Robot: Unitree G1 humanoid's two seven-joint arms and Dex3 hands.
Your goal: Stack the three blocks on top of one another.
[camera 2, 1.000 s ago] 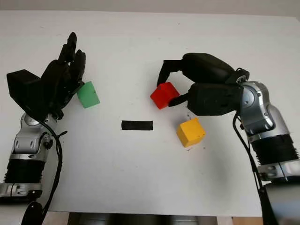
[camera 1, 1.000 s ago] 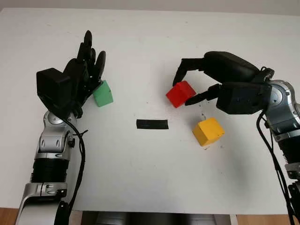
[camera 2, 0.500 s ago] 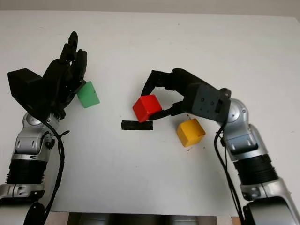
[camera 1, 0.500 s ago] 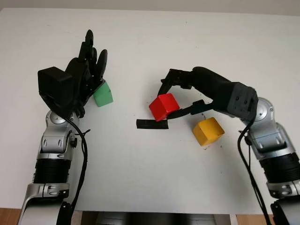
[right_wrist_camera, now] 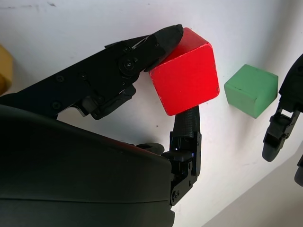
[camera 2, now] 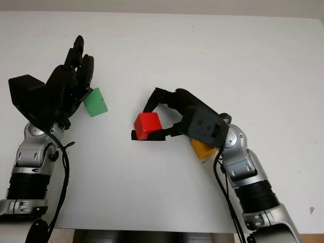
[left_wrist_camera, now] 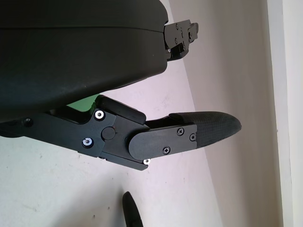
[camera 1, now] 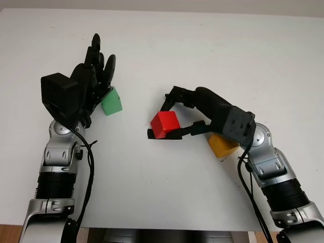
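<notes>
The right robot hand (camera 1: pixel 174 114) is clamped on the red block (camera 1: pixel 165 124), one finger on its far edge and another pressing its near right side, and holds it at the middle of the white desk (camera 1: pixel 202 45), directly over the short black tape strip (camera 1: pixel 152 134). From the head views I cannot tell whether the cube is touching the strip or just above it. The yellow block (camera 1: pixel 221 145) sits on the desk to the right, partly hidden behind the right forearm, near the red one but apart from it. The green block (camera 1: pixel 111 102) lies on the left side of the desk, just beside the left robot hand (camera 1: pixel 93 76), whose fingers point away toward the far edge; this hand holds nothing and is open, and whether it touches the green cube cannot be told. The step in hand looks like placing the first cube as the base of the stack on the marked spot; none of the three blocks stands on another yet. The next move calls for setting the red cube down flat and square on the tape, releasing it without tipping it, then fetching a second cube, yellow or green, to centre it on top
</notes>
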